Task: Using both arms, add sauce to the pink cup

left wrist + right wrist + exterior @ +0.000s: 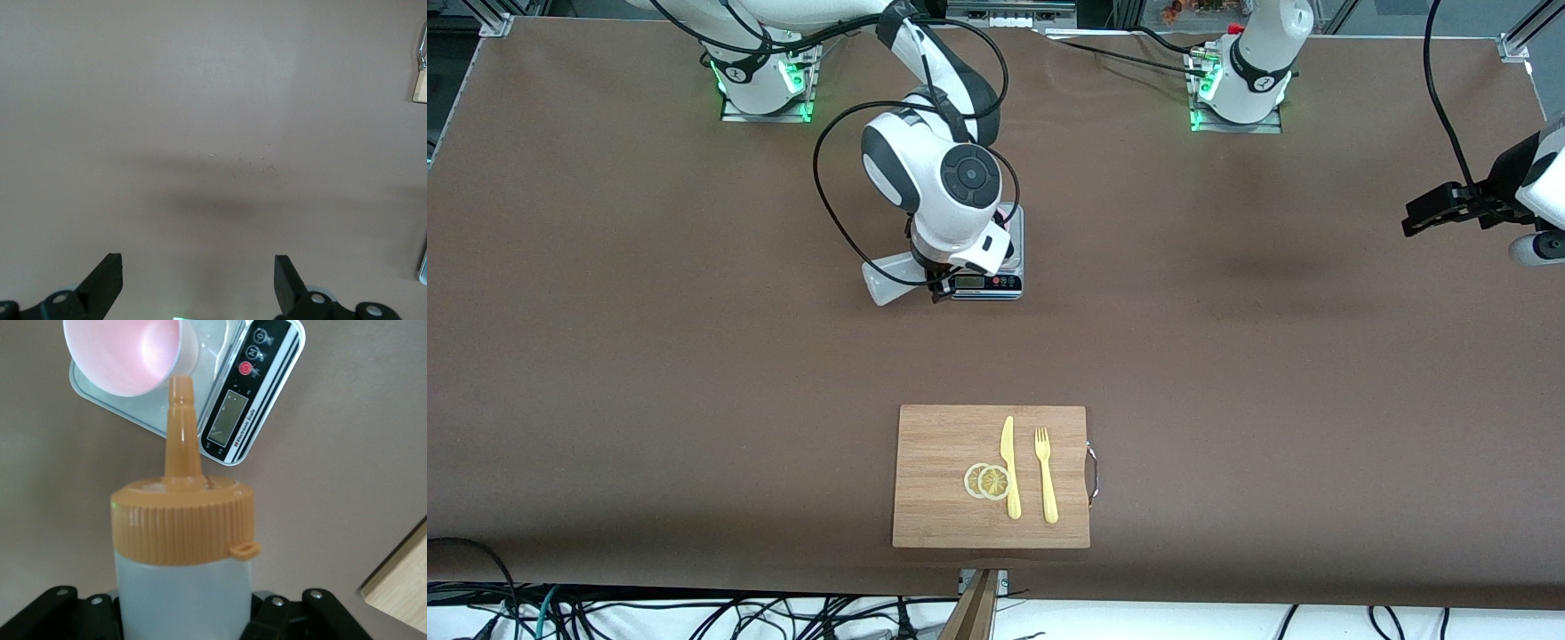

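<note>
Two pincers to track: your right pincer [935, 289] is clamped on the body of the sauce [181, 540], holding it tipped over the scale [263, 387] so the orange nozzle aims at the rim of the pink cup [123, 353], which stands on the scale's plate. Your left pincer [199, 287] waits with its jaws spread wide and nothing between them, over bare counter [1227, 356] toward the left arm's end. Treat the bottle as light, soft-walled and a bit slick: the frosted plastic will likely give under pressure, so a grip on the body below the ribbed cap is both the hold and the squeeze. The cup looks light and easy to tip; judge it likely to slide or topple if the nozzle nudges its rim. Steady it low on the wall.
</note>
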